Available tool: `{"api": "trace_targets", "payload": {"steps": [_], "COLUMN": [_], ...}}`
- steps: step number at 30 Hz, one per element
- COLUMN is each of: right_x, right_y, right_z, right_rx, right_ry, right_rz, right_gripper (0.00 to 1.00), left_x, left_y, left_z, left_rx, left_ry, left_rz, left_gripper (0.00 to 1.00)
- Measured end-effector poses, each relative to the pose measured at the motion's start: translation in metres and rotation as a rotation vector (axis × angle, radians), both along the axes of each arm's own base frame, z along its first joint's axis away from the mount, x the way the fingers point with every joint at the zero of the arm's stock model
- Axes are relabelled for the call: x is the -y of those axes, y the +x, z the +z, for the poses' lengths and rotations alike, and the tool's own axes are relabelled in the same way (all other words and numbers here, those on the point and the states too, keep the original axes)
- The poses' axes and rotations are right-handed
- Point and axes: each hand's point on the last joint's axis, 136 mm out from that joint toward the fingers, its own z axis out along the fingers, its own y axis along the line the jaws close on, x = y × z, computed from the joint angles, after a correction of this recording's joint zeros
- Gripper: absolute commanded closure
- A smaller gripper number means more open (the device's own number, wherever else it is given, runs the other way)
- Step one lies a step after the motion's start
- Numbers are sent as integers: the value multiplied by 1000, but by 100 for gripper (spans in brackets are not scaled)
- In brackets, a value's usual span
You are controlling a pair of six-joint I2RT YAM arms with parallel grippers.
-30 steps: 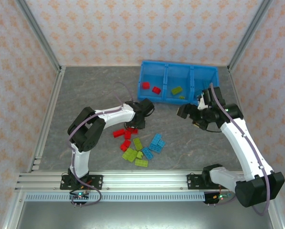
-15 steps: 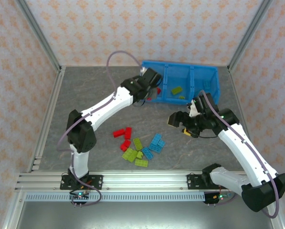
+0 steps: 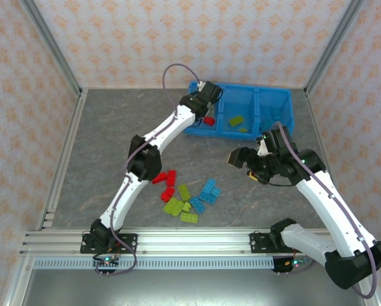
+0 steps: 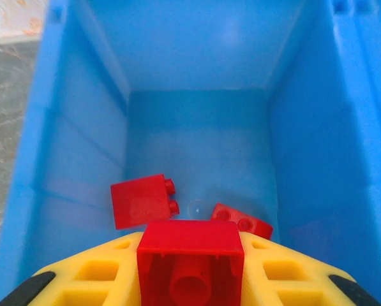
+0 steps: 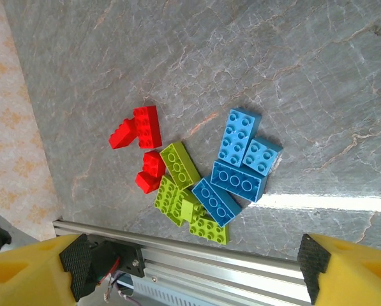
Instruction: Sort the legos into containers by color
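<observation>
My left gripper (image 3: 206, 97) hangs over the left compartment of the blue container (image 3: 241, 87), shut on a red lego (image 4: 190, 258) whose hollow underside faces the camera. Below it, inside the blue container (image 4: 82, 127), lie two red legos (image 4: 142, 199) (image 4: 242, 220). My right gripper (image 3: 243, 164) hovers open and empty above the table, right of the loose pile. In the right wrist view its open jaws (image 5: 194, 266) frame that pile of red legos (image 5: 142, 127), lime green legos (image 5: 180, 164) and light blue legos (image 5: 241, 137).
The middle compartment holds green legos (image 3: 236, 120). The loose pile (image 3: 187, 194) lies mid-table, close to the aluminium rail (image 3: 196, 239) at the near edge. Patterned walls and metal posts close in the table.
My left arm has stretched from the pile up to the bin's left compartment, carrying the red lego. My right gripper has drifted left and away from the bin, still open.
</observation>
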Motion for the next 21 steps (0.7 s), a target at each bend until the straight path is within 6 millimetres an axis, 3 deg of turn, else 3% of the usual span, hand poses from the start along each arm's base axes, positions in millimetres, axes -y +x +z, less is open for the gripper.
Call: {"api": "trace_targets", "payload": {"steps": [2, 6, 10, 14, 18, 21], "right_x": [0, 1, 0, -4, -9, -18], "right_y": [0, 1, 6, 12, 15, 13], "right_z": [0, 0, 1, -3, -10, -19], "right_rx": [0, -1, 10, 0, -22, -41], "right_ry": [-3, -4, 4, 2, -10, -36], "right_rz": [-4, -15, -23, -24, -15, 2], "right_gripper": [13, 13, 13, 13, 14, 16], "left_x": [1, 6, 1, -12, -24, -38], "left_y": [-1, -4, -16, -36, -66, -109], "left_z": [-1, 17, 53, 105, 156, 181], "left_rx": [-4, 16, 42, 93, 146, 175], "left_ry": [2, -16, -38, -68, -120, -137], "left_rz": [-10, -31, -42, -46, -78, -139], "left_gripper": [62, 54, 37, 41, 42, 41]}}
